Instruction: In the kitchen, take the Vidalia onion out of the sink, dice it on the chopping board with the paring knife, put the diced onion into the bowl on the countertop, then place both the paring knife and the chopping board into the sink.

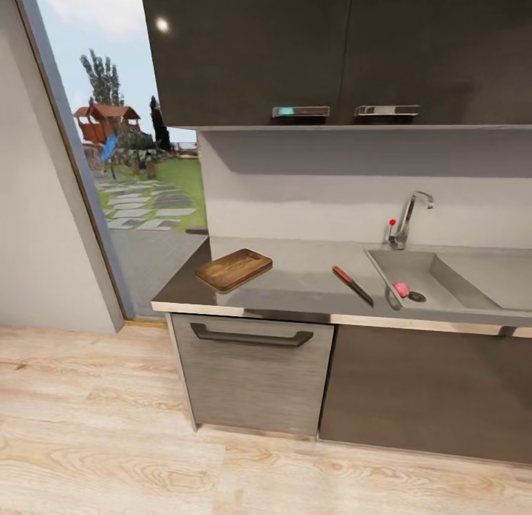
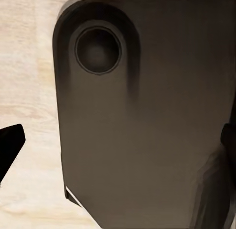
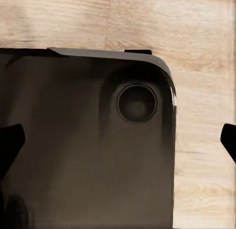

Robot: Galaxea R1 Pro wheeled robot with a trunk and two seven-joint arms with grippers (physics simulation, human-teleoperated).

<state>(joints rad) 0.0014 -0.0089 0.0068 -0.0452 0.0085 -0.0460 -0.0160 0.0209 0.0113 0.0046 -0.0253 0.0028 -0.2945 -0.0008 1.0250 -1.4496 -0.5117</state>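
Onion [image 1: 400,288] lies in the sink [image 1: 443,278] beside the drain, well beyond both grippers' fingers, which point down at the robot's base over floor; their spread and the nearer arm cannot be told.

I see the brown board [image 1: 233,269] and red-handled knife [image 1: 352,285] flat on the counter [image 1: 303,278], the pinkish onion [image 1: 401,289] in the sink [image 1: 443,278].

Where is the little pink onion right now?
In the head view, the Vidalia onion sits inside the sink at the right, right beside the round drain, below the tap and to the right of the paring knife.
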